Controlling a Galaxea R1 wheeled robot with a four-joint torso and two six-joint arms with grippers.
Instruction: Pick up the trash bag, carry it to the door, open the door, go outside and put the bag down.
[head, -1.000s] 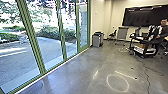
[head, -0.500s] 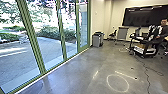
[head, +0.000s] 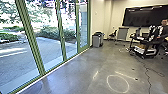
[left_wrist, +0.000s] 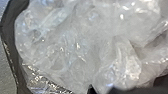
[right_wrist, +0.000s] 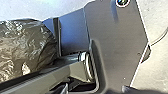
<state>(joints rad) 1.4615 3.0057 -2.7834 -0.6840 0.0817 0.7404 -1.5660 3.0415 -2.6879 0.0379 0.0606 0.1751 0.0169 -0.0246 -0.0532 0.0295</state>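
The left gripper (left_wrist: 101, 90) is showing as dark pieces at the edge of the left wrist view, against pale crumpled plastic (left_wrist: 75, 37); how far it is opening, and whether it is gripping anything, I cannot tell; the right gripper (right_wrist: 95, 90) is giving away no more, so I cannot tell its opening or its hold either. The trash bag (right_wrist: 22, 47) is appearing in the right wrist view as dark, glossy, wrinkled film, near the robot's wide dark plate (right_wrist: 115, 45); in the left wrist view a dark band (left_wrist: 8, 30) is running beside the pale plastic, probably part of the same bag.

The robot is standing indoors, facing along a green-framed glass wall (head: 33, 42), with paving (head: 50, 47) lying beyond; a grey bin (head: 97, 40) is standing near the far end, and a person (head: 163, 23) is staying behind a dark cart (head: 143, 48); I am judging this as the carrying stage, the door coming later.

The bag is likely being light, soft and slippery, its thin film tearing easily; the gathered neck is offering the surest hold, while a loose fold is risking a slip or a snag.
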